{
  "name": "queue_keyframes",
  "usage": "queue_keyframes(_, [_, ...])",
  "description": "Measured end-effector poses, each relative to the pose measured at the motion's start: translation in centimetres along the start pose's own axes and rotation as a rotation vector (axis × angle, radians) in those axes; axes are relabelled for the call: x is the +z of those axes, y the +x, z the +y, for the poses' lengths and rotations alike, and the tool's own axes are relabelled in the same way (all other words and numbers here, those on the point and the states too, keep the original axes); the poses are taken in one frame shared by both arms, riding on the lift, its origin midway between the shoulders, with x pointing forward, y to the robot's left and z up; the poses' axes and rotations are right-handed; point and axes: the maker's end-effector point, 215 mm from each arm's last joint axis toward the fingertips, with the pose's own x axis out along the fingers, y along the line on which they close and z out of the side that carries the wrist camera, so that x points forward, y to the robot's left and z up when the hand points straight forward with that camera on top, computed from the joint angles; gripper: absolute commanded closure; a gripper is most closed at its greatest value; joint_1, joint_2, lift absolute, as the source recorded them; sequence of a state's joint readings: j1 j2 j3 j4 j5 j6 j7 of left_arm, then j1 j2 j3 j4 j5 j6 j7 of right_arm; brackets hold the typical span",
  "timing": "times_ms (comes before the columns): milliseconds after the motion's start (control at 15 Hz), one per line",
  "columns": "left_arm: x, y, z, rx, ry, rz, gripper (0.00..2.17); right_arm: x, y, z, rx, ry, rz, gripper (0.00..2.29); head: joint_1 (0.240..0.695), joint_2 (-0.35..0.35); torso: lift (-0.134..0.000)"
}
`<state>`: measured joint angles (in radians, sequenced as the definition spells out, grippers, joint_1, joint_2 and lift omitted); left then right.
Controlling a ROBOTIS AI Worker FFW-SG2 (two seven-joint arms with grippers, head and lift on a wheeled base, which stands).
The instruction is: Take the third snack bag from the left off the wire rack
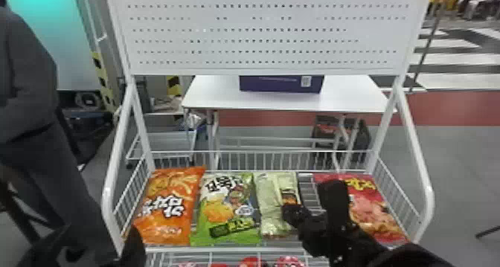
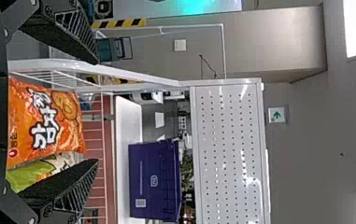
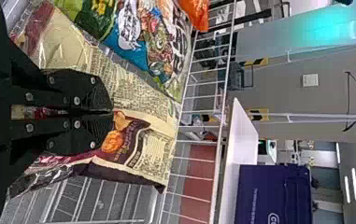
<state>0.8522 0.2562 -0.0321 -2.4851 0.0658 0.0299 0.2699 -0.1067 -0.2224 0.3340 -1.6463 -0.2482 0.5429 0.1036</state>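
Observation:
Four snack bags lie side by side in the white wire rack (image 1: 260, 160): orange (image 1: 169, 206), green (image 1: 225, 210), a pale cream-green third bag (image 1: 273, 203) and a red one (image 1: 372, 210). My right gripper (image 1: 292, 212) comes in from the bottom right and sits at the third bag's right edge. In the right wrist view that gripper (image 3: 111, 112) is shut on the edge of the third bag (image 3: 138, 135), whose dark printed end crumples under the fingers. My left gripper (image 2: 96, 109) hangs open in front of the orange bag (image 2: 40, 121), low at the rack's front left corner (image 1: 134, 247).
A white pegboard panel (image 1: 264, 32) stands above the rack's back. Behind it is a white table (image 1: 346, 99) with a dark blue box (image 1: 281, 83). Low wire walls ring the shelf. Red round items (image 1: 253, 262) show on a lower shelf.

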Motion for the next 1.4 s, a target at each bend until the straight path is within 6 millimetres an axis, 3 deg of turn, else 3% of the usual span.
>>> queue_keyframes(267, [0.0,0.0,0.0,0.002,-0.003,-0.001,0.14,2.5,-3.6,-1.1,-0.035,0.011,-0.099,2.24,0.499,0.000,0.000])
queue_keyframes(533, [0.0,0.1,-0.1,0.000,-0.005,-0.002,0.14,7.9,-11.1,-3.0,-0.103,-0.023,-0.267,2.24,0.499,0.000,0.000])
queue_keyframes(667, [0.0,0.1,-0.2,-0.001,-0.008,-0.004,0.14,9.1,-15.1,-3.6,-0.104,-0.018,-0.336,2.24,0.499,0.000,0.000])
queue_keyframes(933, [0.0,0.2,-0.3,-0.001,-0.009,-0.006,0.14,8.8,-24.0,-5.8,-0.181,-0.011,-0.467,2.24,0.499,0.000,0.000])
queue_keyframes(1067, [0.0,0.3,-0.2,-0.001,-0.010,-0.008,0.14,7.7,-27.1,-7.3,-0.222,-0.004,-0.463,2.24,0.499,0.000,0.000])
queue_keyframes(1200, [0.1,0.4,-0.2,-0.001,-0.012,-0.011,0.14,6.3,-29.2,-9.2,-0.261,0.013,-0.445,2.24,0.499,0.000,0.000])
queue_keyframes(1400, [0.1,0.5,-0.2,-0.002,-0.012,-0.014,0.14,4.6,-30.9,-11.8,-0.312,0.030,-0.413,2.24,0.499,0.000,0.000])
